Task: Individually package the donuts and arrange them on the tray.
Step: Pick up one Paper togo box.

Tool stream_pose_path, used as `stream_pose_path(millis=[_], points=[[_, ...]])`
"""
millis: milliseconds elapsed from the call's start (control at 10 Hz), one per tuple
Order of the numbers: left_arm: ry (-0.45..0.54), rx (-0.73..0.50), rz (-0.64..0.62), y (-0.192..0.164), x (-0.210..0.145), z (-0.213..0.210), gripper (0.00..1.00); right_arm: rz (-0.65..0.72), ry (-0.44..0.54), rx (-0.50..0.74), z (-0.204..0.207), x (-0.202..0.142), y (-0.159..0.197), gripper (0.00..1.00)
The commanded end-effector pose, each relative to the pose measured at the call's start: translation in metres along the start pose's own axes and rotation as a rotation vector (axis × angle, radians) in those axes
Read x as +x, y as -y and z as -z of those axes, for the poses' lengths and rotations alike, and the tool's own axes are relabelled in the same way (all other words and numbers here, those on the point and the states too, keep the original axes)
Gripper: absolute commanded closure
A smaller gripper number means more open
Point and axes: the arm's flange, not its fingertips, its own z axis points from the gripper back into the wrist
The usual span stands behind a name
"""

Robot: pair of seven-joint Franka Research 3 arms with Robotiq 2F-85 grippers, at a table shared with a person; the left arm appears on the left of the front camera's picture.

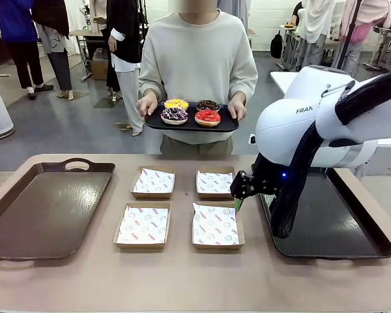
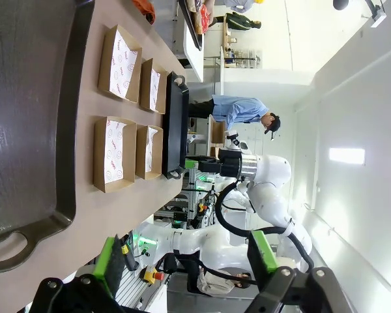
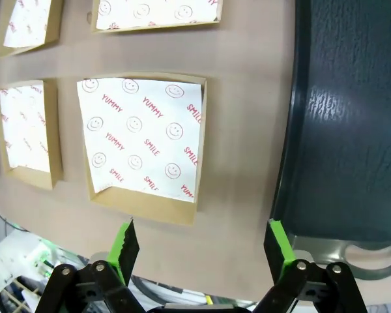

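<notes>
Four donuts lie on a black tray (image 1: 229,124) that a person holds in both hands at the far side of the table: yellow-iced (image 1: 176,104), dark chocolate (image 1: 208,105), purple-brown with sprinkles (image 1: 174,115) and red-iced (image 1: 207,117). My right gripper (image 1: 241,190) hangs open between the right boxes and the right table tray (image 1: 339,228). In its wrist view the open right gripper (image 3: 202,248) is empty, with a paper-lined box (image 3: 143,140) ahead of it. My left gripper (image 2: 186,261) is open and empty, high beside the left tray (image 2: 26,98).
Four brown cardboard boxes lined with printed paper sit mid-table: back left (image 1: 153,182), back right (image 1: 215,183), front left (image 1: 143,226), front right (image 1: 216,225). A dark tray (image 1: 45,208) lies at the left. Other people stand in the background.
</notes>
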Motion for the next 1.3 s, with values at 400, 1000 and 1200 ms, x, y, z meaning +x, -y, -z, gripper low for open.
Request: stream_pose_path(millis=[400,1000,1200], points=[[0.005,-0.012,-0.005,0.002,0.000,-0.002,0.00,-0.006,0.001,-0.002,-0.003,0.000,0.000,0.00],[0.005,-0.012,-0.005,0.002,0.000,-0.002,0.00,0.066,0.002,-0.066,0.017,0.004,-0.023,0.00],[0.005,-0.012,-0.005,0.002,0.000,-0.002,0.00,0.090,0.009,-0.148,0.034,0.011,-0.041,0.00]])
